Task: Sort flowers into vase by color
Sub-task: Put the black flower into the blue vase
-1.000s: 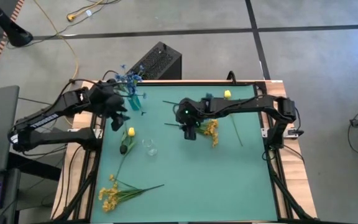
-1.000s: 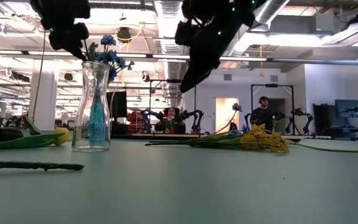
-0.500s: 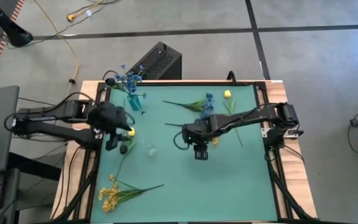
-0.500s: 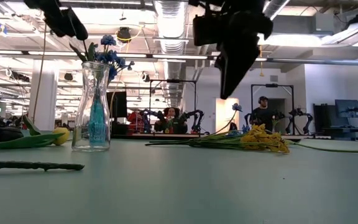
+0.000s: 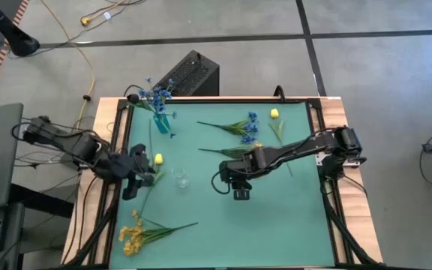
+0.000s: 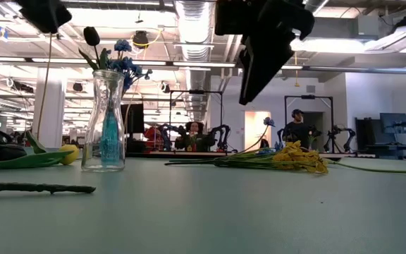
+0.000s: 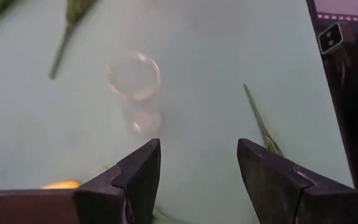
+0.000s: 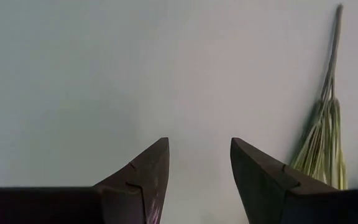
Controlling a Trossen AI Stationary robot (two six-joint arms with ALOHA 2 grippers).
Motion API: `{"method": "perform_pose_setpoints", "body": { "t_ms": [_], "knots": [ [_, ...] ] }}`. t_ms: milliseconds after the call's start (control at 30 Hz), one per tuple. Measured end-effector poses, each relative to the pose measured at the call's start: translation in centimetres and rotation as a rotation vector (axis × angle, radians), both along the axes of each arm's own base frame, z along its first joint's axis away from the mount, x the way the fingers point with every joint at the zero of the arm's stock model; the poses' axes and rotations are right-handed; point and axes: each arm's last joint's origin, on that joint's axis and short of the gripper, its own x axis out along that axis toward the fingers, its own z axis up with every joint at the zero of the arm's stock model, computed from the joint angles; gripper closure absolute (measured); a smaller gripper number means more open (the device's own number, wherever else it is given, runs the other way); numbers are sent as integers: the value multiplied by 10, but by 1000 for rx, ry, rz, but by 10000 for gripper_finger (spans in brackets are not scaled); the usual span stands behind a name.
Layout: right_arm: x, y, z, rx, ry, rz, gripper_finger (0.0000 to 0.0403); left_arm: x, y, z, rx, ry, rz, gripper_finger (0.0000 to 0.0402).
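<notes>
Seen from above, a green table (image 5: pixel 276 225) with flowers scattered across it. At the far left corner stands a glass vase (image 5: pixel 162 120) already holding a blue spray (image 5: pixel 154 95). The left gripper (image 5: pixel 131 182) hovers over the table's left edge, fingers spread apart and empty. Beside it lies a yellow bud stem (image 5: pixel 154 166), with a small clear vase (image 5: pixel 181 178) just to its right, still empty. Nearer the front, a yellow spray (image 5: pixel 135 232) lies flat. In the middle, the right gripper (image 5: pixel 241 189) hangs above bare mat, fingers parted and holding nothing. Behind it lie a blue sprig (image 5: pixel 249 122), a yellow cluster (image 5: pixel 247 141) and a second yellow bud (image 5: pixel 274 114).

To do this step well, I'd judge the left gripper should drop onto the bud's thin stalk partway along, squarely across it, then lift it upright before aiming for the small vase's narrow mouth, so the vase is not knocked over.

No brand, label or writing can be read
</notes>
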Motion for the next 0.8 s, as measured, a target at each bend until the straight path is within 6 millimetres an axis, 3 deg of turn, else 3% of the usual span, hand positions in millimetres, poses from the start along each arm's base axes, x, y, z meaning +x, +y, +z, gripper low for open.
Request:
{"method": "perform_pose_setpoints", "body": {
  "t_ms": [100, 200, 333, 433, 600, 800],
  "knots": [
    [2, 2, 1, -1, -29, 26, 207, -1, -5, -16, -43, 50, 41, 201],
    [4, 3, 2, 4, -42, 36, 207, -1, -6, -28, -98, 81, 194, 201],
    [4, 2, 2, -17, -40, 82, 207, -3, 2, -36, -33, 96, 371, 201],
    [5, -1, 2, -35, -45, 112, 207, -4, 12, -40, 16, 130, 496, 201],
    [6, -5, 2, -37, -54, 105, 207, -2, 39, -48, 12, 203, 855, 223],
    [7, -8, 1, -52, -57, 129, 207, 13, 65, -53, 58, 253, 905, 266]
  ]
}}
